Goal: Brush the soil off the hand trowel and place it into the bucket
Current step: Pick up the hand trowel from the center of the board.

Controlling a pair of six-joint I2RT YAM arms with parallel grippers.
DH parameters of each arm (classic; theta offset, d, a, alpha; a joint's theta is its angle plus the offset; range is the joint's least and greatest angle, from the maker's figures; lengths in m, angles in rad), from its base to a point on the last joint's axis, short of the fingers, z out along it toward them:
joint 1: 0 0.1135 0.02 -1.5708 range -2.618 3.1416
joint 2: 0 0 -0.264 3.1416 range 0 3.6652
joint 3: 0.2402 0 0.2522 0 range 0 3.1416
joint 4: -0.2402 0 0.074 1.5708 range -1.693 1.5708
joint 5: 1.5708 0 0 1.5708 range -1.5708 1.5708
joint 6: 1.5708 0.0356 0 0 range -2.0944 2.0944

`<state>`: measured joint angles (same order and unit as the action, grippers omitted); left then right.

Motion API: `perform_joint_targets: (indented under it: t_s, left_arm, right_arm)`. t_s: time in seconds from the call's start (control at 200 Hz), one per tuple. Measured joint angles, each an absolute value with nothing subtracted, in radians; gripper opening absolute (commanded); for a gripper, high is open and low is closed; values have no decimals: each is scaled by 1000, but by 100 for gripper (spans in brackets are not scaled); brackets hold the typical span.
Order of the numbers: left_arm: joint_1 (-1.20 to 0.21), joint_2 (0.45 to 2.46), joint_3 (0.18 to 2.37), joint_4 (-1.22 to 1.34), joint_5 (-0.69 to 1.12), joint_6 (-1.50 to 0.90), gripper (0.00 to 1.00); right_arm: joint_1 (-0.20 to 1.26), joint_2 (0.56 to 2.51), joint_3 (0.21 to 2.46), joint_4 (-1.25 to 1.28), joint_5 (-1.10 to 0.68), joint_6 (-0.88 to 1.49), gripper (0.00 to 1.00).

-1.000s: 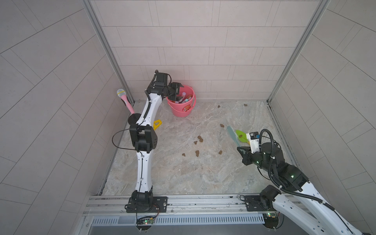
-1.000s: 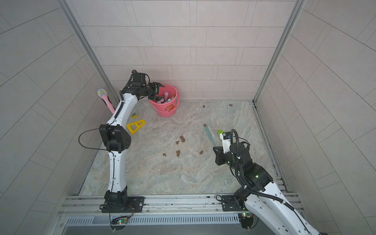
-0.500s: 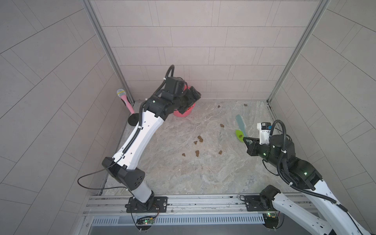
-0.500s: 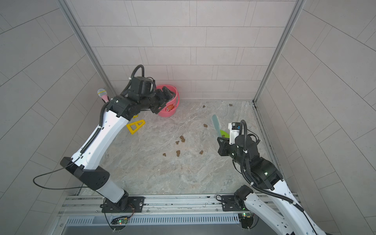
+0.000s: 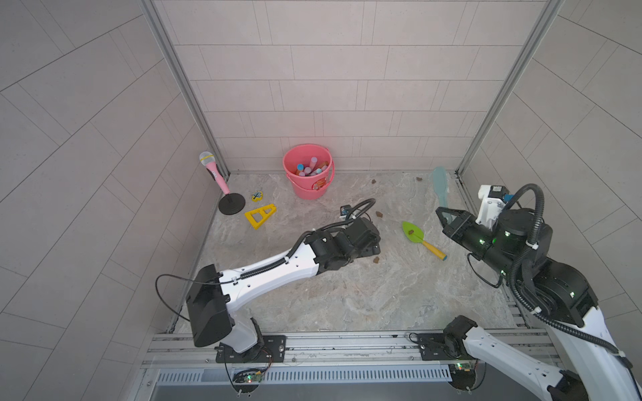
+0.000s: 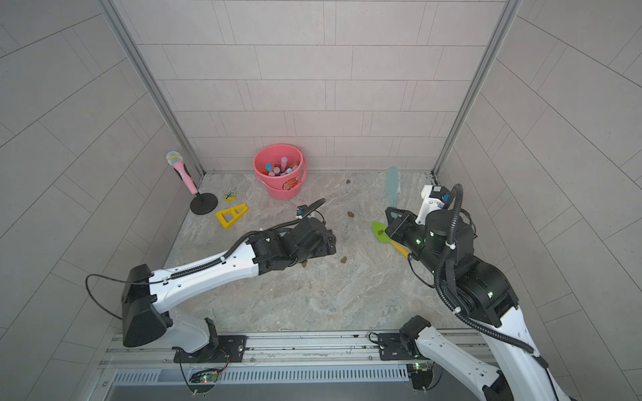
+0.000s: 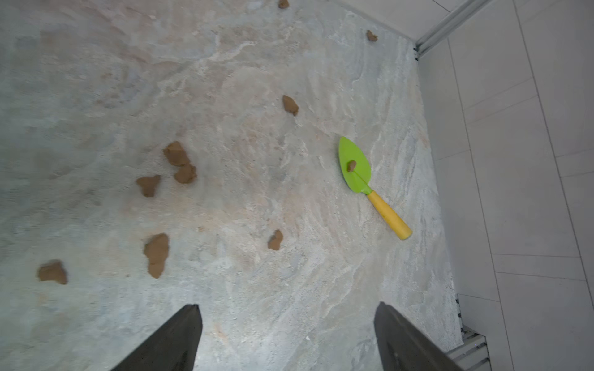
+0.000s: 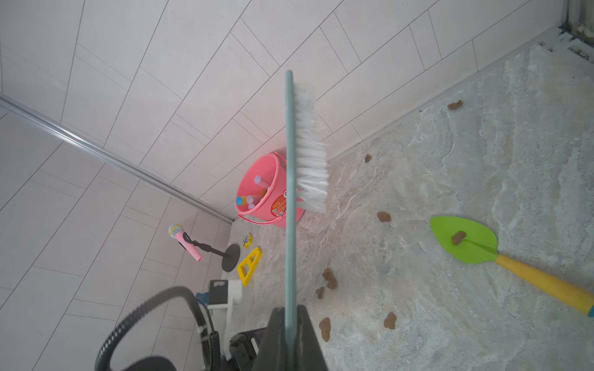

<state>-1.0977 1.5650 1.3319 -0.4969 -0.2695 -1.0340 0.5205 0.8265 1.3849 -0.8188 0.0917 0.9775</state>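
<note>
The hand trowel has a green blade and a yellow handle and lies flat on the stone floor at the right. One lump of soil sits on its blade. More soil lumps are scattered over the floor. The pink bucket stands against the back wall with several small items inside. My left gripper hangs open over the floor's middle, left of the trowel, holding nothing. My right gripper is shut on a teal brush with white bristles, raised just right of the trowel.
A pink toy microphone on a black stand is at the back left corner. A yellow triangle piece and a small yellow tile lie near it. Tiled walls close three sides; a metal rail runs along the front.
My left arm swung away from the bucket down to the middle of the floor, and its gripper opened wider. My right arm lifted the brush higher.
</note>
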Motion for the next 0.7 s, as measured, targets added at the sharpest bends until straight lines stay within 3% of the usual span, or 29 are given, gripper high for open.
perform_joint_targets:
  t_s: [0.145, 0.31, 0.45, 0.7]
  left_arm:
    - [-1195, 1809, 1436, -422, -304, -1084, 87]
    - [-1239, 2175, 1768, -427, -266, -1111, 85]
    - [-1241, 2373, 2025, -460, -270, -1110, 85]
    - [-1222, 2646, 2420, -488, -300, -1100, 94]
  right_arm:
    - [521, 859, 1389, -846, 107, 1052, 0]
    - [521, 844, 1372, -849, 116, 1136, 0]
    - [521, 787, 1288, -833, 117, 1206, 0]
    - [521, 760, 1167, -818, 87, 1262, 0]
